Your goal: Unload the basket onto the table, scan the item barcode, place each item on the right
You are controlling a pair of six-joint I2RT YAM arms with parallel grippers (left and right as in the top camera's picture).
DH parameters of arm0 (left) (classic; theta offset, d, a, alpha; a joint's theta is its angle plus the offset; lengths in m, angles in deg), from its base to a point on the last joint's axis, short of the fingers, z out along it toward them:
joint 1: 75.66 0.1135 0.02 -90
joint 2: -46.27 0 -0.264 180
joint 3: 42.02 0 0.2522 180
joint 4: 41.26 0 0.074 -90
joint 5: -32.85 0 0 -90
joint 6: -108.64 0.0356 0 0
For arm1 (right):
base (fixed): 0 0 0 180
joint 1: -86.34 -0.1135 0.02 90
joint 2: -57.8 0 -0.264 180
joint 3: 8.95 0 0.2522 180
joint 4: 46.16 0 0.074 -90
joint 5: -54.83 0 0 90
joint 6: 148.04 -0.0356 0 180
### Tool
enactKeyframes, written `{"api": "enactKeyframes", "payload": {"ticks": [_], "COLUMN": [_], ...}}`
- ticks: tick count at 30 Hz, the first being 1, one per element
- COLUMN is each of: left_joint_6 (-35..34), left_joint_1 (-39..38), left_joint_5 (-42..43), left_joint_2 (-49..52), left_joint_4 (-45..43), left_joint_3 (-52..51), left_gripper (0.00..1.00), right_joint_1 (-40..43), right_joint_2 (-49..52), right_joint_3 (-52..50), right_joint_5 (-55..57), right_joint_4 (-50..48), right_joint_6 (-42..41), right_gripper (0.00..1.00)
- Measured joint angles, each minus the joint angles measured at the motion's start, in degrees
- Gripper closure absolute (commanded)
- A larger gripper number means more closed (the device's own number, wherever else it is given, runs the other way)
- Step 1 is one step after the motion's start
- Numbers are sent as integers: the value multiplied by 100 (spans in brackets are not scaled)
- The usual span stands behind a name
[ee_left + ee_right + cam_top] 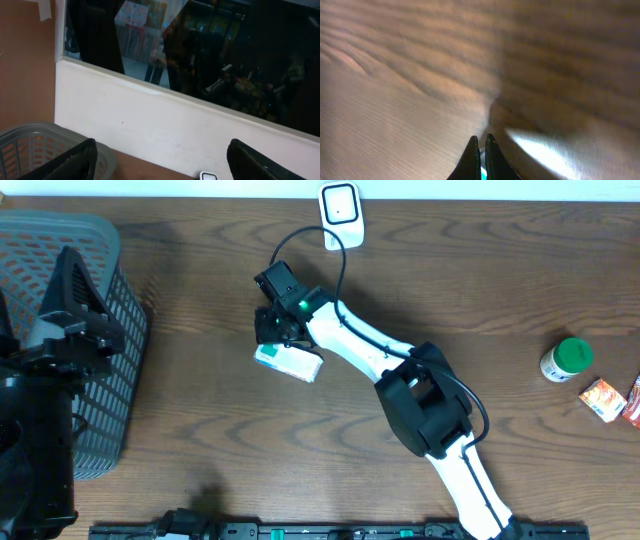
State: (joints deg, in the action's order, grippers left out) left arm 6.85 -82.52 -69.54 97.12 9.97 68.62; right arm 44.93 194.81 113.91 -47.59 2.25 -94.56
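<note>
The item, a small white and teal box (pixel 290 363), hangs just over the table left of centre. My right gripper (pixel 272 330) sits at its upper edge. In the right wrist view that gripper (pixel 481 140) is shut, with only a thin teal sliver of the item (pixel 483 173) showing between the fingertips. The white scanner (pixel 340 210) stands at the table's far edge, a short way beyond the item, and peeks into the left wrist view as the scanner (pixel 209 176). My left gripper (pixel 162 145) is open and empty, raised beside the basket.
A grey mesh basket (pixel 100 360) fills the left side, and my left arm (pixel 55 350) is over it. At the right edge are a green-capped white bottle (pixel 567 360) and orange packets (pixel 603 398). A pale wall (pixel 165 125) stands behind the table.
</note>
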Motion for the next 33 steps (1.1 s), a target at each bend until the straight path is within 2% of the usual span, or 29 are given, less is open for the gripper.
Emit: {"api": "enactKeyframes", "payload": {"ticks": [6, 12, 17, 21, 24, 27, 32, 33], "left_joint_6": [0, 0, 0, 0, 0, 0, 0, 0], "left_joint_1": [0, 0, 0, 0, 0, 0, 0, 0], "left_joint_5": [-2, 0, -2, -2, 0, 0, 0, 0], "left_joint_2": [0, 0, 0, 0, 0, 0, 0, 0], "left_joint_4": [-2, 0, 0, -2, -2, -2, -2, -4], "left_joint_3": [0, 0, 0, 0, 0, 0, 0, 0], "left_gripper": [17, 17, 17, 17, 17, 17, 17, 17], "right_joint_1": [-7, -7, -9, -11, -13, -13, -13, -15], "right_joint_2": [0, 0, -2, -74, -273, -562, -1086, -1231], "right_joint_3": [0, 2, 15, 15, 15, 17, 20, 28], "right_joint_5": [-260, -1268, -2020, -1792, -981, -291, -55, -164], "right_joint_4": [498, 1429, 3152, 4572, 5025, 5029, 4301, 3897], "right_joint_6": [671, 2122, 3574, 4365, 4417, 4293, 3888, 3648], "right_gripper": [99, 99, 99, 99, 99, 99, 99, 99]}}
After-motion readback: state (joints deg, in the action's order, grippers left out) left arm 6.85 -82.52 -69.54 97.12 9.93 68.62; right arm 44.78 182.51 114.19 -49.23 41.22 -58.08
